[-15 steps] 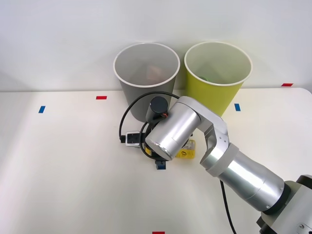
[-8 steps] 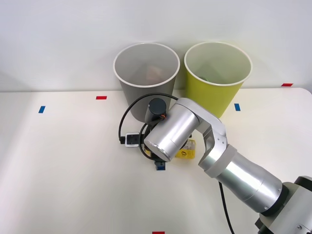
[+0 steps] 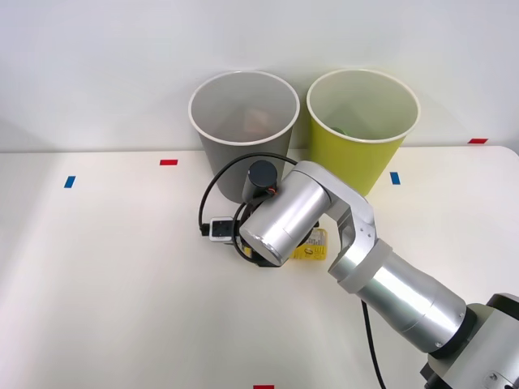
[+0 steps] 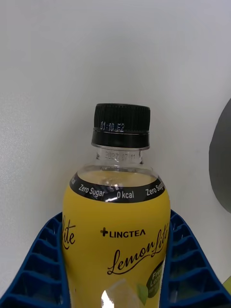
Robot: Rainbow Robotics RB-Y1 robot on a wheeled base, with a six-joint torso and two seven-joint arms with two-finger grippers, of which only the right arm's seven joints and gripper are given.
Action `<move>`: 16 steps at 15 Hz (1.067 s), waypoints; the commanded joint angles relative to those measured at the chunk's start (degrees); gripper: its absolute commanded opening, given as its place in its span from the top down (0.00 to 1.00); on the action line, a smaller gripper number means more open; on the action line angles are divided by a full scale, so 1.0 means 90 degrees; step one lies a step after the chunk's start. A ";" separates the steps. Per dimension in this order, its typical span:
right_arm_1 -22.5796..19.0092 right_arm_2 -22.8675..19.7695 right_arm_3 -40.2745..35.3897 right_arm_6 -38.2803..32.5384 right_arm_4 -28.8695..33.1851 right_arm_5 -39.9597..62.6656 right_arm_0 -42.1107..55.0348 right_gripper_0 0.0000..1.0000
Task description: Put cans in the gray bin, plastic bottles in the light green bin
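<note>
- White worktop (image 3: 105,267), gray bin (image 3: 243,154) and light green bin (image 3: 362,150) at back.
- Pinched plastic bottle (image 4: 118,226) between blue gripper (image 4: 115,269) fingers, just before gray bin.
- Risked slipping or dropping into wrong bin, both touching.
- Hid bottle's upper body behind arm.

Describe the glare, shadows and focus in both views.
Front view: even light, a bright sheen along the right arm's metal shell, soft shade inside the gray bin. Right wrist view: the plastic bottle is sharp, its label print readable, with a small white glint low on the label; the table behind is featureless.
</note>
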 commanded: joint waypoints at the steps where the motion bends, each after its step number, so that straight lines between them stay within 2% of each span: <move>1: -0.0019 -0.0023 -0.0031 -0.0038 -0.0002 0.0011 -0.0006 1.00; 3: -0.0058 -0.0218 -0.0334 -0.0048 -0.0051 0.0275 0.0004 1.00; 7: -0.0117 -0.1077 -0.1242 -0.0145 -0.0784 0.1017 0.0033 1.00; 13: -0.0214 -0.2738 -0.2619 -0.0419 -0.1848 0.0890 0.0609 1.00; 16: -0.0302 -0.3724 -0.2980 -0.0536 -0.3030 0.0597 0.0892 1.00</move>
